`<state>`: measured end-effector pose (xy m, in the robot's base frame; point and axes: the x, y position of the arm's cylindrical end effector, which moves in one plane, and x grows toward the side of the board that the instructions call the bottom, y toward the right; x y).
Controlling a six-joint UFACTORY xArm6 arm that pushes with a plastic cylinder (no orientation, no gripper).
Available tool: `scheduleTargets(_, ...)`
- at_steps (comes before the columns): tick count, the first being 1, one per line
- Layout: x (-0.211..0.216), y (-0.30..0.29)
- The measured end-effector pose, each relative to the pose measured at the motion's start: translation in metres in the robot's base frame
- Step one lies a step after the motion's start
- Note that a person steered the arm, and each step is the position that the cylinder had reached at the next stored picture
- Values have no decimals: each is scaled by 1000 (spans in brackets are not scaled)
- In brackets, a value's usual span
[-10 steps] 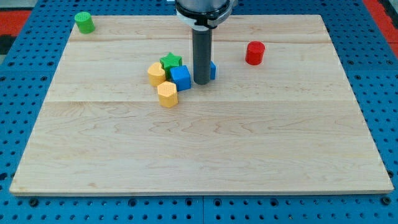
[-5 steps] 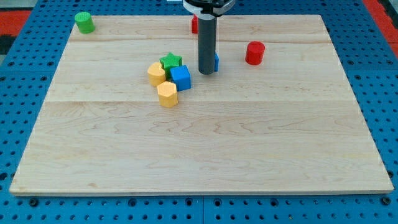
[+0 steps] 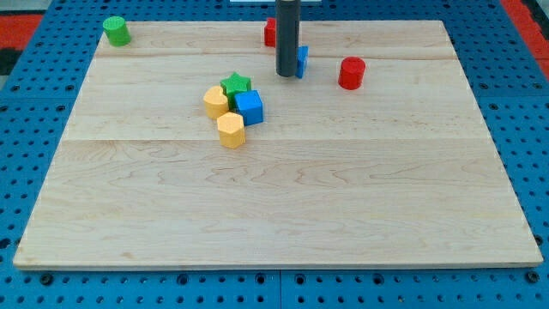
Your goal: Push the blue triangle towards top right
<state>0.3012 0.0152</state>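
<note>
Blue triangle (image 3: 302,60): mostly hidden behind the rod, only a sliver showing at its right edge, near the view's top centre of the wooden board (image 3: 283,197); no pincer fitted, my tip (image 3: 286,75) touching the triangle's left side. Blocks, largest first: blue cube (image 3: 250,107), yellow pair (image 3: 216,101) (image 3: 231,130), green star (image 3: 235,84) clustered mid-left; red cylinder (image 3: 351,73) right of the triangle; green cylinder (image 3: 116,31) top-left; red block (image 3: 269,33) partly behind the rod.

My rod stands upright, coming down from the view's top edge just right of centre. My tip (image 3: 286,75) rests low in the upper part of the view.
</note>
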Motion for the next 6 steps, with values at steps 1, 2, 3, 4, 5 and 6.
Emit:
scheduleTargets(1,-11,0)
scheduleTargets(2,-15,12)
scheduleTargets(3,-16,38)
scheduleTargets(4,-21,56)
scheduleTargets(5,-33,53)
scheduleTargets(6,-42,51)
